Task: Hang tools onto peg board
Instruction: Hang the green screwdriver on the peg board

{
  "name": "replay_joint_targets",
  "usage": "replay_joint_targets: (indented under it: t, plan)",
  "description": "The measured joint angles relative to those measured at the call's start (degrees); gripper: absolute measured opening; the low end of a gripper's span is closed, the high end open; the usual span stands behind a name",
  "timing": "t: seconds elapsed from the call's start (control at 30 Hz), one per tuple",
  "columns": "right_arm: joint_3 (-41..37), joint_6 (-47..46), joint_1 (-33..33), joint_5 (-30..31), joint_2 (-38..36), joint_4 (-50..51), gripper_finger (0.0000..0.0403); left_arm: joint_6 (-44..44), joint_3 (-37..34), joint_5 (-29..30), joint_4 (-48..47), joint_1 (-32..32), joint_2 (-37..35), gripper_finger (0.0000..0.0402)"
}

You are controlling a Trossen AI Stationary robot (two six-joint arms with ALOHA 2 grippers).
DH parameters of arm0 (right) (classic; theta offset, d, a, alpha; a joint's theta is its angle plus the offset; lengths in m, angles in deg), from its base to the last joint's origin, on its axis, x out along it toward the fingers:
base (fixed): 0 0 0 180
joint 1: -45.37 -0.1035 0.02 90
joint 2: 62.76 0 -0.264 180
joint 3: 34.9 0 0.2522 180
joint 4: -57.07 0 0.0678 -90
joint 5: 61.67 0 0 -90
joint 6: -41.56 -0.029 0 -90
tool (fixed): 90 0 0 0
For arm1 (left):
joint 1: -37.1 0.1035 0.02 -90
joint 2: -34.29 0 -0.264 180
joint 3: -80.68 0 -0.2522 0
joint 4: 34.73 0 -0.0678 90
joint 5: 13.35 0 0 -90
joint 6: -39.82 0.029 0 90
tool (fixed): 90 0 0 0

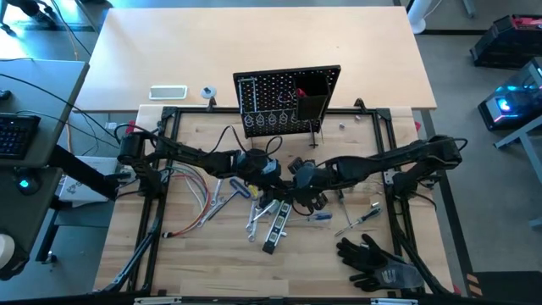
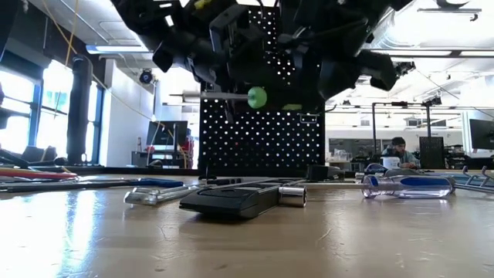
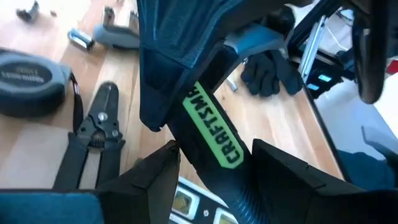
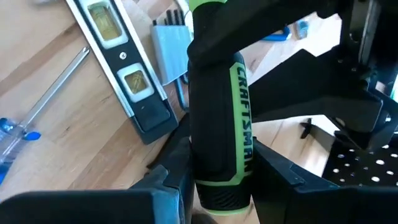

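Note:
A green-and-black screwdriver [image 4: 217, 106] hangs in the air between my two grippers over the middle of the table. It also shows in the left wrist view [image 3: 214, 134], and its green end shows in the low view [image 2: 257, 96]. My left gripper [image 1: 269, 168] and my right gripper [image 1: 298, 174] meet tip to tip, only the right one shut on its handle. The black peg board [image 1: 284, 97] stands upright behind them, with its box bin [image 1: 312, 106]. Several silver tools hang along the board's lower part. My left gripper is still part open, with the screwdriver's handle [image 3: 239, 180] between its two fingers, at the ribbed part below the lettering. The fingers lie across the handle. The handle is lifted clear of the table. My right gripper pinches the handle's black-and-green grip [image 4: 217, 168] between its two fingers, near the ribbed end. The fingers lie across the handle. The handle runs on past the fingers, clear of the table.
On the table below lie a black-silver level bar [image 1: 275, 227], silver wrenches [image 1: 254, 216], black pliers [image 3: 93, 143], a tape measure [image 3: 31, 84] and a blue-handled driver [image 1: 320, 217]. Coloured wires [image 1: 190, 199] lie at the left, black gloves [image 1: 377, 258] at the near right.

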Motion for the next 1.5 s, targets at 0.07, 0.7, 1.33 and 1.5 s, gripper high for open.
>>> replay_joint_targets:
  t: [0.07, 0.7, 1.33, 1.5]
  plan:
    - [0.9, 0.1, 0.0, 0.4, 1.7, -0.1, 0.0107, -0.1, -0.1, 0.0, -0.9, 0.1, 0.5, 0.0189]
    - [7.1, 5.9, -1.4, 6.0, 5.5, -2.1, 0.0107, -1.0, 0.8, 0.0, -0.1, 0.8, 1.9, 0.0168]
    - [6.9, -11.2, -2.0, 14.2, 3.1, 3.5, 0.0233, 6.3, 0.8, -0.3, 0.7, 1.0, 2.0, 0.0092]
    - [6.9, -20.7, -2.5, 16.0, -2.1, 9.4, 0.025, 9.0, 0.8, -0.9, 2.9, 0.9, 1.9, 0.0092]
